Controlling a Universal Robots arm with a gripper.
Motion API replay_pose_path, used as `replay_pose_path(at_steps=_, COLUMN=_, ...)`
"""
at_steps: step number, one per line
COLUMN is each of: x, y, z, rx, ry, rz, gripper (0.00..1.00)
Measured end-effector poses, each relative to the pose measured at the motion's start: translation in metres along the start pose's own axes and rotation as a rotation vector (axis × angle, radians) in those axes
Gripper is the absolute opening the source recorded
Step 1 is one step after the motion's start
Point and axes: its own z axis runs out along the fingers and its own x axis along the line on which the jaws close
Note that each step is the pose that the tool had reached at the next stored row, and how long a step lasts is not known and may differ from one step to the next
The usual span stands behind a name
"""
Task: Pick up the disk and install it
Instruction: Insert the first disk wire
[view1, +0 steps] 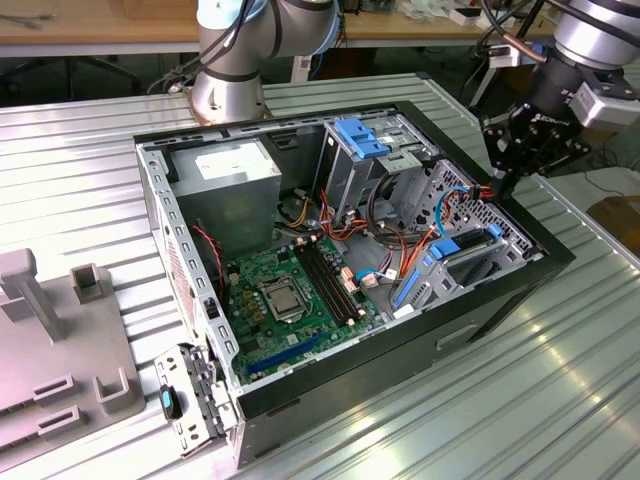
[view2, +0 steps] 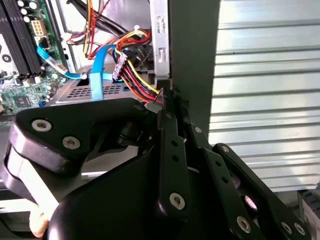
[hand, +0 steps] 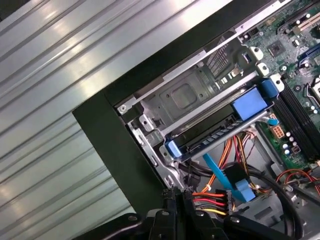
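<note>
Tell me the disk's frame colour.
Bright blue around a dark body; the disk shows best in the first wrist view.

Disk (hand: 210, 131) mostly buried in drive cage (hand: 185, 97) in first wrist view, only one long edge and blue carrier showing. Gripper (hand: 178, 196) body cropped by frame edge. Exterior view: arm (view1: 590, 40) at 2 o'clock of case (view1: 330, 385), cropped. Disk seating too small to tell.
</note>
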Motion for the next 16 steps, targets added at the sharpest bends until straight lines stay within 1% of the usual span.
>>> replay_pose_path(at_steps=1, x=0.0000, y=0.0000, z=0.0001, rx=-0.0007, ry=0.0000, rz=0.012, gripper=0.17)
replay_pose_path(at_steps=2, x=-0.0001, y=0.0000, z=0.0002, rx=-0.0023, ry=-0.0001, rz=0.037, gripper=0.17)
replay_pose_path(at_steps=3, x=-0.0001, y=0.0000, z=0.0004, rx=-0.0050, ry=0.0000, rz=0.078, gripper=0.17)
replay_pose_path(at_steps=13, x=-0.0002, y=0.0000, z=0.0013, rx=-0.0163, ry=0.0001, rz=0.258, gripper=0.17)
replay_pose_path(at_steps=15, x=-0.0002, y=0.0000, z=0.0015, rx=-0.0201, ry=0.0001, rz=0.316, gripper=0.17)
replay_pose_path(at_steps=16, x=-0.0002, y=0.0000, z=0.0016, rx=-0.0210, ry=0.0001, rz=0.330, gripper=0.17)
